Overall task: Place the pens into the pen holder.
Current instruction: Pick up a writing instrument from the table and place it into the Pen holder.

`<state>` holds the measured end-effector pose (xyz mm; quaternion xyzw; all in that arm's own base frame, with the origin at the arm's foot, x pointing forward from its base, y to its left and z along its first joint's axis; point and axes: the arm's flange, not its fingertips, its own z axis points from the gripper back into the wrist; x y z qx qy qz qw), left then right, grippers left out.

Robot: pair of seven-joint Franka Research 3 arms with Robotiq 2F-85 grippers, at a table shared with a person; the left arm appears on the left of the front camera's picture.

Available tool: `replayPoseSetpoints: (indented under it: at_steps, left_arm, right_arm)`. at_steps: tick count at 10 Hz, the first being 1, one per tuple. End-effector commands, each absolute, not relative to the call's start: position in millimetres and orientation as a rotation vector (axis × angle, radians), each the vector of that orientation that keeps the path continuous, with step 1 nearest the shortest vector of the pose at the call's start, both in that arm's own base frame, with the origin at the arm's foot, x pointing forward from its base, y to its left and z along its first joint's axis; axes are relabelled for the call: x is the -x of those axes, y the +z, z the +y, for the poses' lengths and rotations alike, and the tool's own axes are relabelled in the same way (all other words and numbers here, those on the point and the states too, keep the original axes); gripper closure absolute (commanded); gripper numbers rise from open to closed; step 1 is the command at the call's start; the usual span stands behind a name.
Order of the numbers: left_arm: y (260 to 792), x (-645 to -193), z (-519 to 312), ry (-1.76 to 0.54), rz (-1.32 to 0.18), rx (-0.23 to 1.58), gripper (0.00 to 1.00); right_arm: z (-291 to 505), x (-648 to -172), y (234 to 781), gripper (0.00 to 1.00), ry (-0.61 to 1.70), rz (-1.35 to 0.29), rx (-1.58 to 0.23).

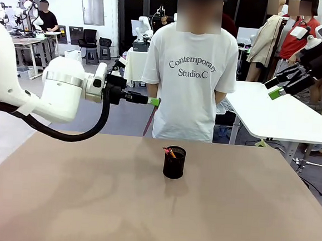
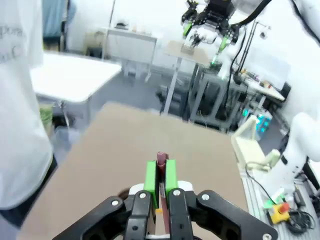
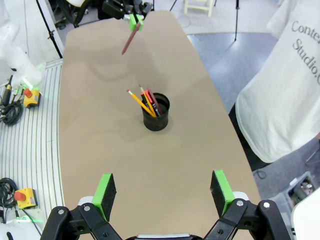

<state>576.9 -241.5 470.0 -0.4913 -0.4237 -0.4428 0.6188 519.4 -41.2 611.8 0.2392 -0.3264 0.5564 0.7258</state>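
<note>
Left hand (image 1: 154, 101) clamped on reddish-brown pen (image 1: 148, 120), held high, left of and well above pen holder (image 1: 174, 162) mid-worktop (image 1: 76, 203), yellow pen (image 3: 140, 103) already inside. Next, probably: carry over holder, tip down, release. Right hand (image 1: 275, 88) wide open, empty, up right of holder.

Black mesh pen holder (image 1: 174, 163) on the plain tan counter (image 1: 87, 204), with yellow, orange and red pens (image 3: 145, 102) in it. The left tool (image 1: 153, 102), black with green pads, pinches a dark reddish-brown pen (image 1: 148, 121). The person's shirt (image 1: 188, 89) is white with dark lettering.
</note>
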Motion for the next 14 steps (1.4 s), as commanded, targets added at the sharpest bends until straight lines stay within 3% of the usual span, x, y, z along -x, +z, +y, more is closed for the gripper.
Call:
replayPoseSetpoints:
  at_steps: [1, 5, 8, 14]
  left_arm:
    - [450.2, -583.5, -245.5, -1.088, -1.12, 1.247, 1.0]
    - [407.9, -609.0, -286.1, -1.21, -1.34, 1.227, 1.0]
    - [392.3, -622.1, -304.4, -1.205, -1.361, 1.314, 1.0]
    - [386.5, -616.1, -309.4, -1.213, -1.307, 1.293, 1.0]
  right_arm:
    - [-41.1, -518.8, 613.4, 0.0, 1.222, -0.72, -0.527]
    - [-41.1, -518.8, 613.4, 0.0, 1.222, -0.72, -0.527]
    - [-41.1, -518.8, 613.4, 0.0, 1.222, -0.72, -0.527]
    - [-41.1, -518.8, 613.4, 0.0, 1.222, -0.72, -0.527]
